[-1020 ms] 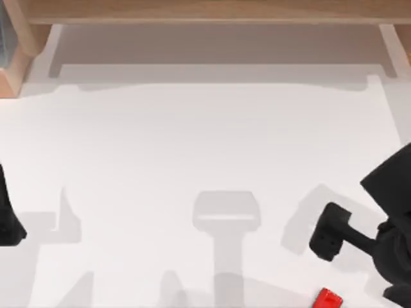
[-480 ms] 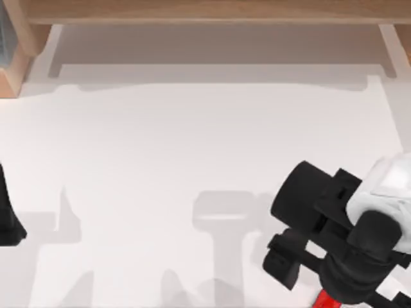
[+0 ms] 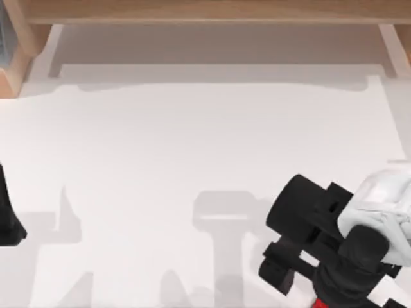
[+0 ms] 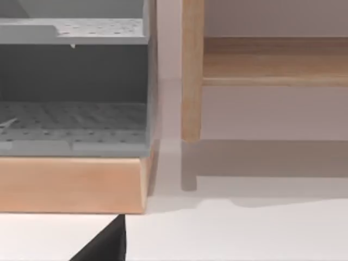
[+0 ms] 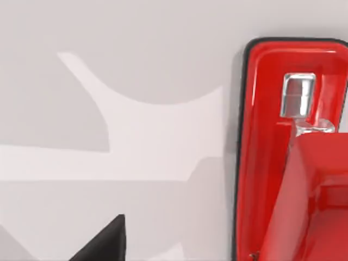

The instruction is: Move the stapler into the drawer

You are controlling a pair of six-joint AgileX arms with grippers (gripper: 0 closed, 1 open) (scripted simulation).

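Near the table's (image 3: 192,141) front right corner your right gripper (image 3: 282,266) hovers over the stapler (image 5: 288,157), grip state untellable; treat it as rigid, glossy, slippery, and pinch its long sides mid-body.

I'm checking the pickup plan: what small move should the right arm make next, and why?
Probably ease the right gripper straight down over the stapler. The stapler lies on the table just under that arm, not yet held, at the top view's lower right.
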